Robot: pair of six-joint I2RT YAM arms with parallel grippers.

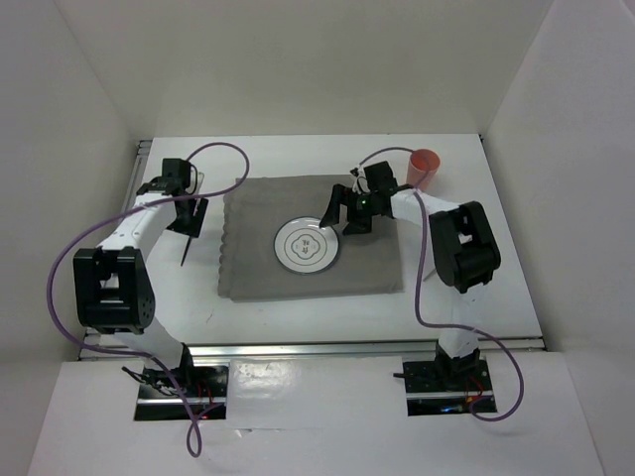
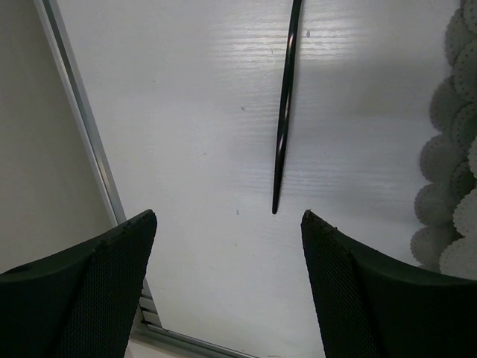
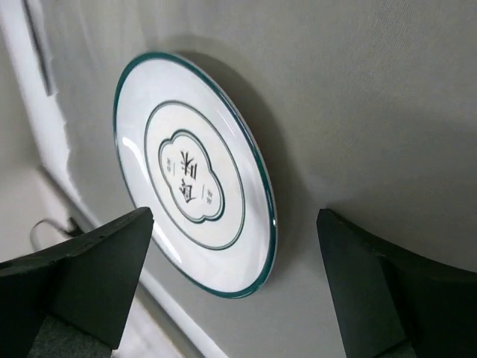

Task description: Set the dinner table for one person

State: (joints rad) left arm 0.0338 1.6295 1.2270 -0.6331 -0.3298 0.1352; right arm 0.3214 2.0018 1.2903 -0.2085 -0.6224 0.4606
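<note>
Placement follows the logic of a single setting: the plate (image 1: 306, 245) is laid flat near the middle of the grey scallop-edged mat (image 1: 367, 268), where the main dish is expected. The right fingers (image 3: 89, 276) are spread wide and held just beside the plate's far right rim, gripping nothing. From this the plate is judged to be set down and freed.

The left fingers (image 2: 82, 291) are likewise spread and empty, hung over bare table (image 1: 298, 317) left of the mat. A slim dark utensil (image 2: 284, 112) is seen lying flat between and beyond them; its kind cannot be told. It is laid roughly lengthwise along the mat's left edge, near it but apart, which suits cutlery beside a plate. Whether it is already placed or is to be lifted cannot be told.

An orange-red cup (image 1: 425, 167) is stood upright off the cloth, near the mat's far right corner, and is judged not yet brought into the setting.

The table is a large, smooth white top spread beneath the mat and every item, edged by a thin metal rail (image 2: 78, 127). It is enclosed by plain white walls (image 1: 298, 59) on three sides.
</note>
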